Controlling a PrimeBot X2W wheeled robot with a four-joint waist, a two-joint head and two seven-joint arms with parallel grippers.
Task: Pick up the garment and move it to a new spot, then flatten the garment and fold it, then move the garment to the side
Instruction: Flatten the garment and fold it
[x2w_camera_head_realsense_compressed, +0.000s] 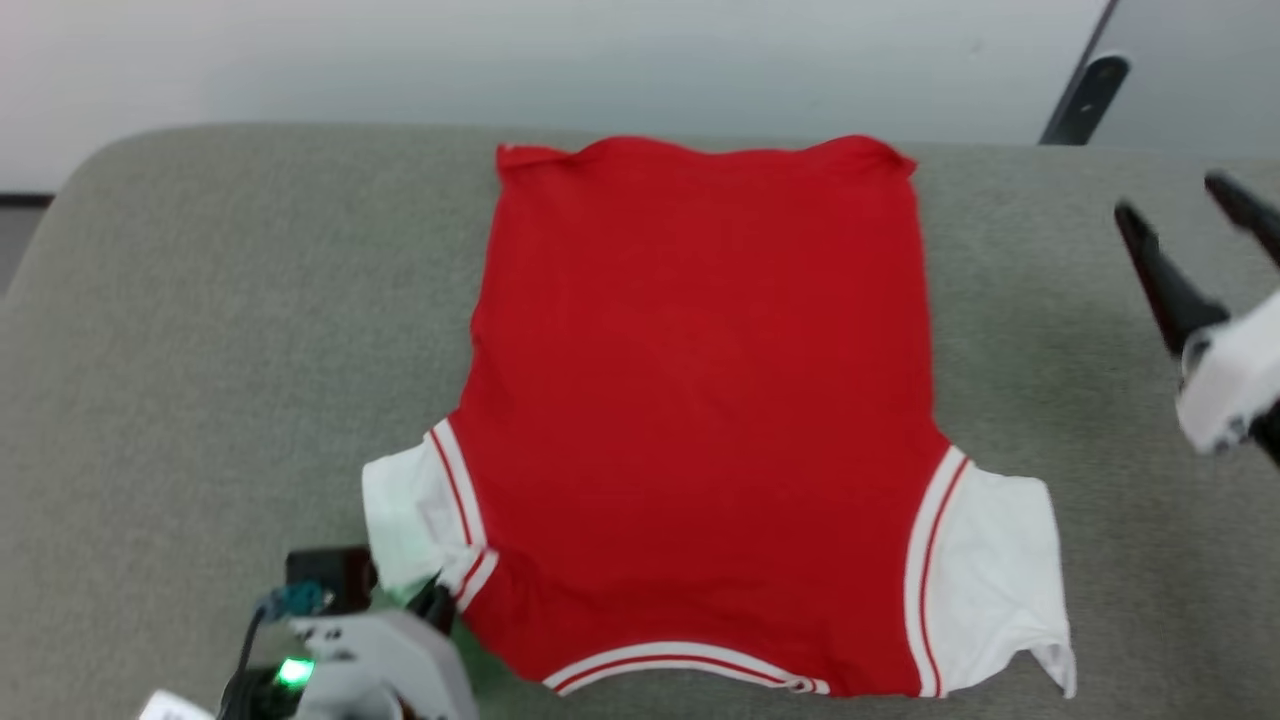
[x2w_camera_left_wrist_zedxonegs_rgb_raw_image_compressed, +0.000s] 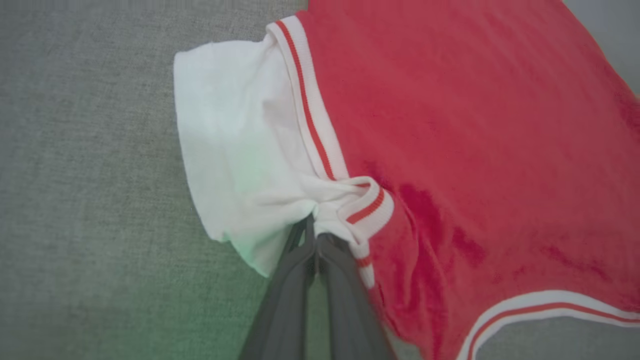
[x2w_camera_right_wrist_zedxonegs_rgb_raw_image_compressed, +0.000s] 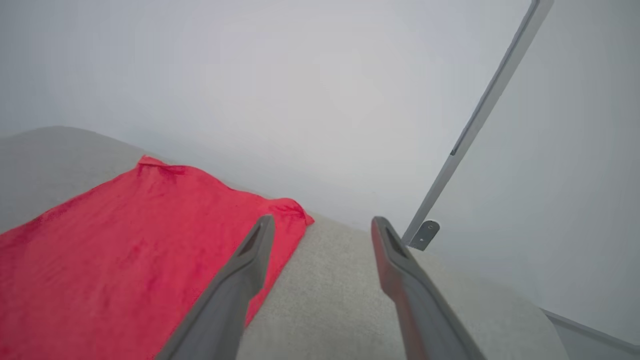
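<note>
Two grippers in play, and they're doing very different jobs. The garment (x2w_camera_head_realsense_compressed: 700, 400) lies spread flat across the middle of the head view, plain red side up, with its hem toward the top of the frame and the curved collar trim at the bottom edge. It rests on a grey-green padded surface (x2w_camera_head_realsense_compressed: 200, 350). One white sleeve (x2w_camera_head_realsense_compressed: 400, 510) is at lower left and the other sleeve (x2w_camera_head_realsense_compressed: 1000, 570) is fanned out at lower right, each bordered by red-and-white striped trim.

Down at lower left, the left gripper (x2w_camera_head_realsense_compressed: 435, 600) has its fingers pinched together on the garment, right where the lower-left sleeve meets the striped trim. The left wrist view shows the cloth bunched into a small knot of wrinkles at the fingertips (x2w_camera_left_wrist_zedxonegs_rgb_raw_image_compressed: 300, 260), with a green glow on the fabric nearby.

Over at the right edge of the head view, the right gripper (x2w_camera_head_realsense_compressed: 1170, 195) hangs with its two dark fingers spread wide, holding nothing, well apart from the garment's red edge. The right wrist view looks past those parted fingers at a far corner of the garment, the pale wall (x2w_camera_right_wrist_zedxonegs_rgb_raw_image_compressed: 300, 75) and a slanted grey metal bar (x2w_camera_right_wrist_zedxonegs_rgb_raw_image_compressed: 480, 125) at upper right.
</note>
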